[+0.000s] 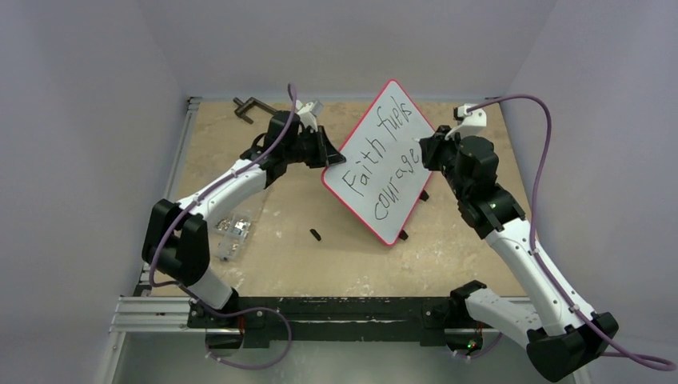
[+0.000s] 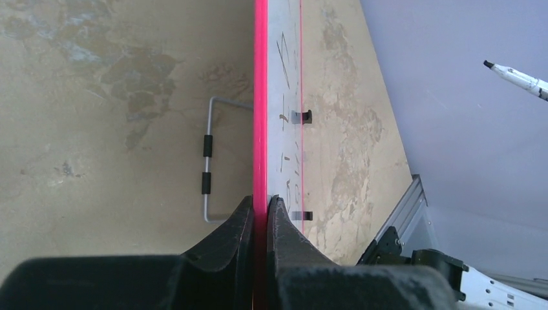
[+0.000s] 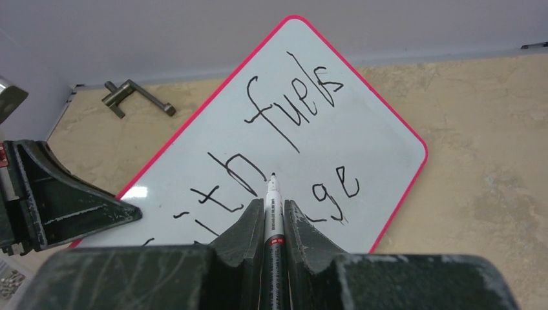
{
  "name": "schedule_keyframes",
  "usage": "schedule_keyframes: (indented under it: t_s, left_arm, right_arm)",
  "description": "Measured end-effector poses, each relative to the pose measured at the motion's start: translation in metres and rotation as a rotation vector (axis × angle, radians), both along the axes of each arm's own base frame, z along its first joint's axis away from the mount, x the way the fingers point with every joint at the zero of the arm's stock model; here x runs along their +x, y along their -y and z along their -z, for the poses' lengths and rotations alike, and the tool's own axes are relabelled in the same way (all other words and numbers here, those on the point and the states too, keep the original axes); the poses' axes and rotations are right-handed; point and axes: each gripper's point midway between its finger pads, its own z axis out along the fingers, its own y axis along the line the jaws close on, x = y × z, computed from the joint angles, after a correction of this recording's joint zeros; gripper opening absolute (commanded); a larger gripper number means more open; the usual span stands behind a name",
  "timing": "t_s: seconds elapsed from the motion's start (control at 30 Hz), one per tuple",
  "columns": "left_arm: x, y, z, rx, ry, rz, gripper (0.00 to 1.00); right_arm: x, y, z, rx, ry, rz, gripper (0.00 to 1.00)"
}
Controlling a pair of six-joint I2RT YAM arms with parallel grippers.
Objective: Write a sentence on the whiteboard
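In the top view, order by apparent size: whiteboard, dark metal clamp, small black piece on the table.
Largest to smallest: whiteboard, metal clamp, small black piece. The clamp lies farther back, yet the gaps are plain.

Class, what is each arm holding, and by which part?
Left gripper clamps the whiteboard by its red edge; right gripper holds a marker by its barrel.

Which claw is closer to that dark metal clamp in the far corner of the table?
The left. The left gripper, shut on the whiteboard rim, sits just right of the clamp; the right gripper, holding a marker, is across the board.
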Motion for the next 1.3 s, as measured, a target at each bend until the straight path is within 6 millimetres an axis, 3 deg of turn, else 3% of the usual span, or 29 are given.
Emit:
schedule_keyframes:
  t_s: [0.1, 0.5, 0.7, 0.93, 1.13, 1.3]
  left_arm:
    - [-0.006, 0.007, -0.001, -0.002, 0.002, 0.019, 0.00]
    - [-0.037, -0.008, -0.004, 0.054, -0.003, 0.076, 0.00]
    - [-0.033, -0.007, 0.005, 0.040, -0.004, 0.085, 0.00]
    - [-0.028, 0.009, 0.018, -0.005, -0.033, 0.128, 0.00]
    - [-0.027, 0.028, 0.018, -0.014, -0.032, 0.170, 0.00]
    - [-0.026, 0.031, 0.019, -0.013, -0.036, 0.182, 0.04]
  right_arm:
    - [0.000, 0.002, 0.001, -0.007, -0.003, 0.011, 0.00]
    - [-0.001, 0.003, 0.000, -0.004, 0.000, 0.014, 0.00]
    - [0.002, 0.002, 0.004, -0.005, -0.011, 0.014, 0.00]
    - [0.002, 0.002, 0.004, -0.006, -0.012, 0.014, 0.00]
    - [0.002, 0.002, 0.004, -0.006, -0.012, 0.015, 0.00]
    - [0.002, 0.003, 0.006, -0.009, -0.016, 0.019, 0.00]
